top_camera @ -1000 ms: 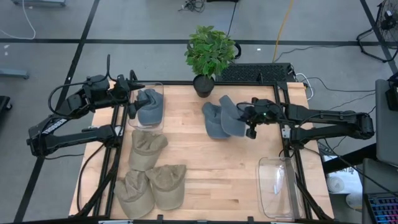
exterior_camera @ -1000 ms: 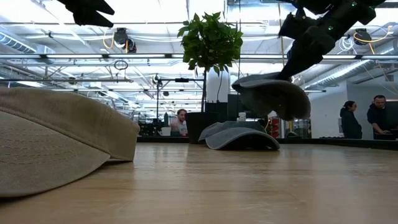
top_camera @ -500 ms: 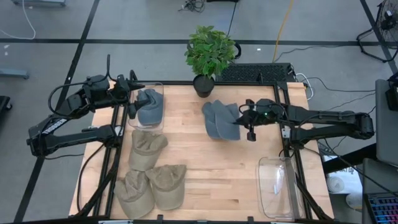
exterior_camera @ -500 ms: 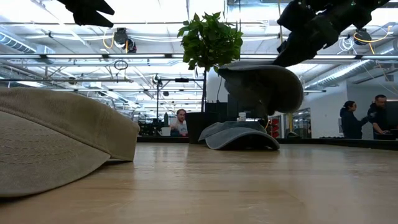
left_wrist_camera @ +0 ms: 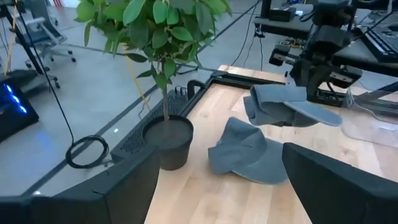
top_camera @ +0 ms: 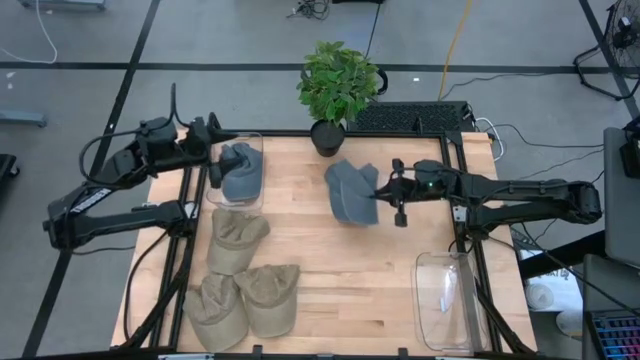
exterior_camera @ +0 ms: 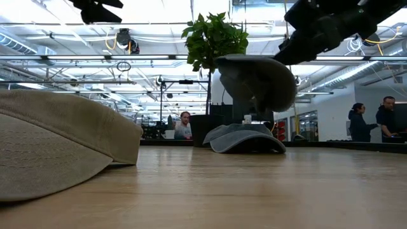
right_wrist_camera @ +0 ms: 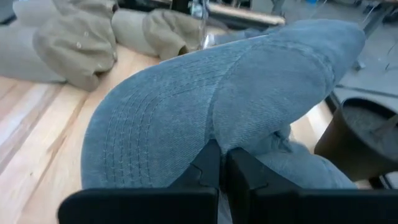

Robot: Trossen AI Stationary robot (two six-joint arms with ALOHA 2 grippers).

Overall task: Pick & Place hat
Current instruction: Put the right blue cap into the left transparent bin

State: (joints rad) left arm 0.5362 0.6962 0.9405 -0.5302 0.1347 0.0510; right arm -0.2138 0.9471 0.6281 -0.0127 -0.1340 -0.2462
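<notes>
My right gripper (top_camera: 383, 191) is shut on a grey-blue hat (top_camera: 356, 182), which hangs in the air (exterior_camera: 255, 81) over a second grey hat (exterior_camera: 246, 138) lying on its rim on the table. In the right wrist view the held hat (right_wrist_camera: 249, 93) fills the frame above the gripper (right_wrist_camera: 222, 169). My left gripper (top_camera: 214, 152) is open, waiting above a clear bin (top_camera: 254, 140) at the table's left far corner; a third grey hat (top_camera: 240, 170) lies in that bin. From the left wrist view, the held hat (left_wrist_camera: 287, 106) shows above the lying one (left_wrist_camera: 249, 154). My right gripper pinches the hat between its two fingers (right_wrist_camera: 208, 163) at the lower edge (right_wrist_camera: 217, 138), about where the stitched brim meets the crown. The fingers come level from the table's right side. The hat is lifted clear, brim and crown spreading away beyond the fingertips.
Three tan hats lie at the near left: one (top_camera: 236, 240) and two (top_camera: 216, 312) (top_camera: 271, 298) at the near edge. A potted plant (top_camera: 338, 85) stands at the far edge. A second clear bin (top_camera: 450, 300) sits at the near right. Bare wood lies mid-table.
My right gripper has moved up and toward the table's left, carrying the grey hat. The hat has swung from hanging low beside the lying hat to sitting higher, over it, and it has tipped more steeply.
</notes>
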